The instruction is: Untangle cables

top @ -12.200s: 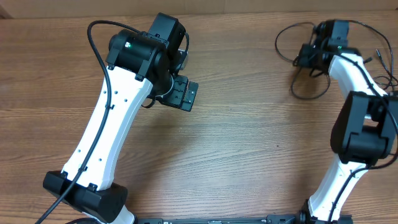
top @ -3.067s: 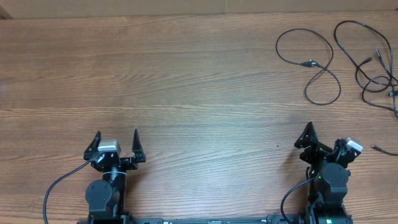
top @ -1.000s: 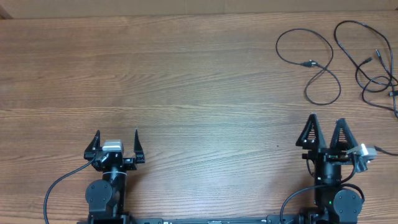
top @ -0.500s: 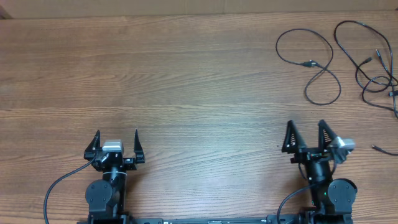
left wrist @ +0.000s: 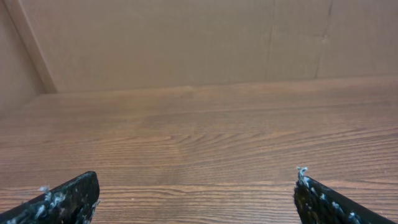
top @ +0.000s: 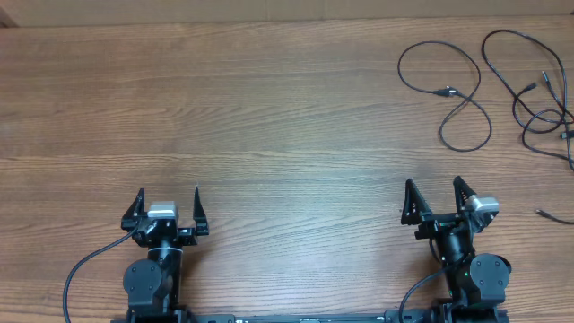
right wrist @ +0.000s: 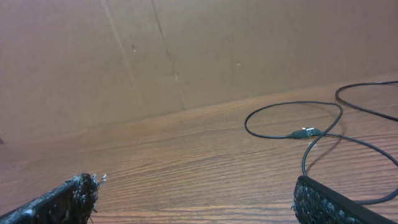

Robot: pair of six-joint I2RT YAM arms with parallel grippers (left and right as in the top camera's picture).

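Observation:
Two thin black cables lie apart at the table's far right. One cable (top: pixel 446 92) forms a figure-eight loop with a small plug at its crossing. The other cable (top: pixel 529 90) curls in loose loops against the right edge. My left gripper (top: pixel 169 192) is drawn back at the near left edge, open and holding nothing. My right gripper (top: pixel 434 184) sits at the near right, open and empty, well short of the cables. The right wrist view shows the looped cable (right wrist: pixel 292 104) ahead on the right, past my open gripper (right wrist: pixel 196 182). Only bare wood lies before the open gripper (left wrist: pixel 196 175) in the left wrist view.
A small loose plug end (top: pixel 543 213) lies near the right edge, beside the right arm's base. A brown cardboard wall (left wrist: pixel 186 43) stands along the far side of the wooden table (top: pixel 269 117). Each arm's own thick black wire trails by its base.
The right gripper has swung to the left at its base over the last second, staying open. The left arm and the cables have not moved.

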